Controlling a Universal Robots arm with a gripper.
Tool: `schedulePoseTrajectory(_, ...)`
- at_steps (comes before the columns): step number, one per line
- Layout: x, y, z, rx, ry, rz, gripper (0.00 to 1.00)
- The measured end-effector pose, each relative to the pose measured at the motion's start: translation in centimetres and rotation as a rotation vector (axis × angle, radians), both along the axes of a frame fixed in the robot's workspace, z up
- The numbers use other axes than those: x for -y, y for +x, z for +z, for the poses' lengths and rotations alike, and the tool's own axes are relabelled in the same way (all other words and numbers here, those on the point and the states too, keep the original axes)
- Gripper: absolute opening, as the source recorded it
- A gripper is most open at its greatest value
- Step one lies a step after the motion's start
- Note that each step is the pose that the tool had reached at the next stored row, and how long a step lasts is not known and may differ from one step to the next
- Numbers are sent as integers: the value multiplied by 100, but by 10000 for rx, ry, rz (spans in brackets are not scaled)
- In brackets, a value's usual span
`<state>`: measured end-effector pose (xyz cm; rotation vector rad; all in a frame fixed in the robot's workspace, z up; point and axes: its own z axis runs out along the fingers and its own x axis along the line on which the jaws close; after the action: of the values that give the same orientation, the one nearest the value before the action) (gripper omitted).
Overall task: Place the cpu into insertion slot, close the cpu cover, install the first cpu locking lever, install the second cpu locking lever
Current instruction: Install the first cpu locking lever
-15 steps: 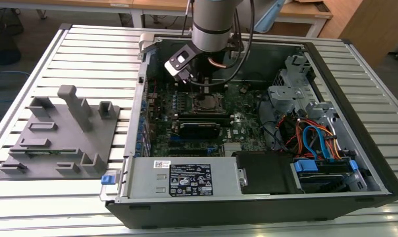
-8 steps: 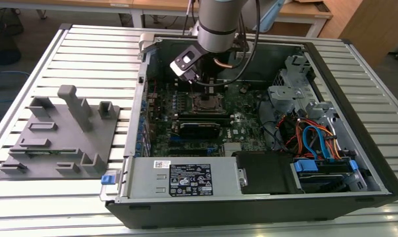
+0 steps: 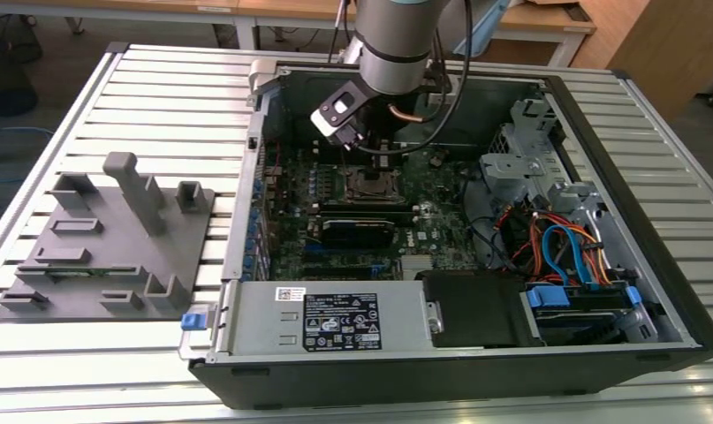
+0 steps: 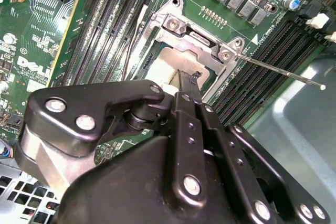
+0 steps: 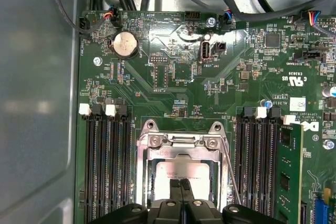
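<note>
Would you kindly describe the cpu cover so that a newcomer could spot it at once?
Inside the open computer case, find the green motherboard. Between its two banks of black memory slots sits the cpu cover, directly under the gripper: the only shiny silver frame with a square window.

Silver-grey cylindrical robot arm point(image 3: 394, 44) with a dark band and looping black cables point(image 3: 454, 88); its matte black gripper point(image 4: 190, 80) has jointed links studded with silver screws.
</note>
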<state>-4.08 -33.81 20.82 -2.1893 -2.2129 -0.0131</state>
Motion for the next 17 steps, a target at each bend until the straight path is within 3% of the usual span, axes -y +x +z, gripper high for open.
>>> schedulePoseTrajectory(10, 0, 1, 5, -1, -2, 13, 10)
schedulePoseTrajectory(17, 0, 1, 105, 0, 0, 14, 10)
